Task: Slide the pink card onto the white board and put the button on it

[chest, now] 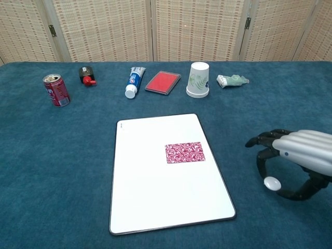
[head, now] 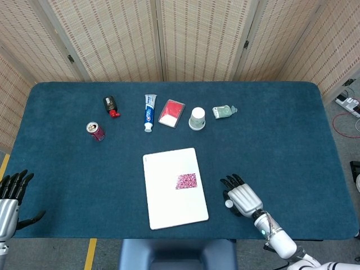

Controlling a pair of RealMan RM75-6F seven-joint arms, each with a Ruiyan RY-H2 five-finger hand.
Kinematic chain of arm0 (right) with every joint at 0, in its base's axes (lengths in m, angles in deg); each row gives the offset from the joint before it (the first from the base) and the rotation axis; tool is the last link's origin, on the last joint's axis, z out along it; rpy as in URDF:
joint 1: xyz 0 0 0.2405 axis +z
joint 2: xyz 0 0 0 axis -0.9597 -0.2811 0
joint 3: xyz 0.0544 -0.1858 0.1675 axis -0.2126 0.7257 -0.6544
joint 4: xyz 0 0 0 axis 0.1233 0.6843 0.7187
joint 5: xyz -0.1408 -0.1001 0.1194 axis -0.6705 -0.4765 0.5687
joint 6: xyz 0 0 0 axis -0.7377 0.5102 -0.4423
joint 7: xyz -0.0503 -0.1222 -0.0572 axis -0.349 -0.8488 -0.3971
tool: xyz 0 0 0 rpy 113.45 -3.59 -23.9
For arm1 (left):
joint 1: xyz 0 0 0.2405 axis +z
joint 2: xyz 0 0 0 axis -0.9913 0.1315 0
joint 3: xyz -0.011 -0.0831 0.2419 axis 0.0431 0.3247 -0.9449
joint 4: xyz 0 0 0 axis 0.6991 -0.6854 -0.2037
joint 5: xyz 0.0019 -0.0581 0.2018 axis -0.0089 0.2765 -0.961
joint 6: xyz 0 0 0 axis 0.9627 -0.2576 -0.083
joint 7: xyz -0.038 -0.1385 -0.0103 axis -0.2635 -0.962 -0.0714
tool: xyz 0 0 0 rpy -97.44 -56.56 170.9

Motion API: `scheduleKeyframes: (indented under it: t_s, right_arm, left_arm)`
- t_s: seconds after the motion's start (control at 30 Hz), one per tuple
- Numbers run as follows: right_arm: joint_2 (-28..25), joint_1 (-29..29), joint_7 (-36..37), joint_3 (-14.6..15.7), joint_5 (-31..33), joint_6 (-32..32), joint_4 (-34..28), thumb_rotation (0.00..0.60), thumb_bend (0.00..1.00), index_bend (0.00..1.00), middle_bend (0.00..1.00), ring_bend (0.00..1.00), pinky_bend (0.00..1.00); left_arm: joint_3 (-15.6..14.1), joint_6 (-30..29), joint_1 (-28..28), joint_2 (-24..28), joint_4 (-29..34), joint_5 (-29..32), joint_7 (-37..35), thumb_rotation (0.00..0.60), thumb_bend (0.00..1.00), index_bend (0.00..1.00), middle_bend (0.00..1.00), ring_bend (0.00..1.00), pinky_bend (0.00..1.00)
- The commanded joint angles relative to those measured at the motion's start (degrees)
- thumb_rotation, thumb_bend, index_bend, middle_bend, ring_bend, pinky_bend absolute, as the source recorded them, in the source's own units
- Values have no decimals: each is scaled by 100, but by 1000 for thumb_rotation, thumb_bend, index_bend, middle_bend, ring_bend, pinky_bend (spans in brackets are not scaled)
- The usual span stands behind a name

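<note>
Left hand (head: 11, 194): idling at lower left, fingers apart, holding nothing.
Pink card (chest: 184, 152): lying on white board (chest: 155, 197), frame centre.
Right hand (chest: 295, 161): lower right, pinching button (chest: 272, 183). Risk: small button slipping from pinch, rolling across table (chest: 62, 171).
</note>
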Motion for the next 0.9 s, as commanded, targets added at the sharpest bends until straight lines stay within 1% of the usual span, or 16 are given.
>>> scheduleKeyframes:
  t_s: [0.03,0.13,0.23,0.37,0.63,0.9]
  right_arm:
    - [41,162,-105,-237,112,49,-108,600,363,477,125,0,0]
    - [149,374,-279,-502,375,196,-138,600,362,476,125,0,0]
    - [353,680,-513,-805,779,422,-84,600,363,476,125,0,0]
    - [669,1012,-820,-1044,1254,594,95,600,362,476,125,0,0]
    - [1278,1630,-1490,-1263,2184,714,466,600,363,476,122,0,0]
    - [1655,2097,-1843,-1365,2833,680,747,600,362,473,114,0,0]
  left_arm:
    - [4,-5,-4,3,7,-8,-1,600,140,105,74,86,0]
    - [3,-17,-7,12,17,-28,5,600,140,105,74,86,0]
    - [-2,-32,1,21,29,-36,7,600,140,105,74,86,0]
    - [-14,-32,23,25,14,-13,6,600,140,106,74,86,0]
    - [-9,-31,54,31,-29,45,-27,600,140,106,74,86,0]
    - [3,-10,55,42,-36,78,-28,600,140,106,74,86,0]
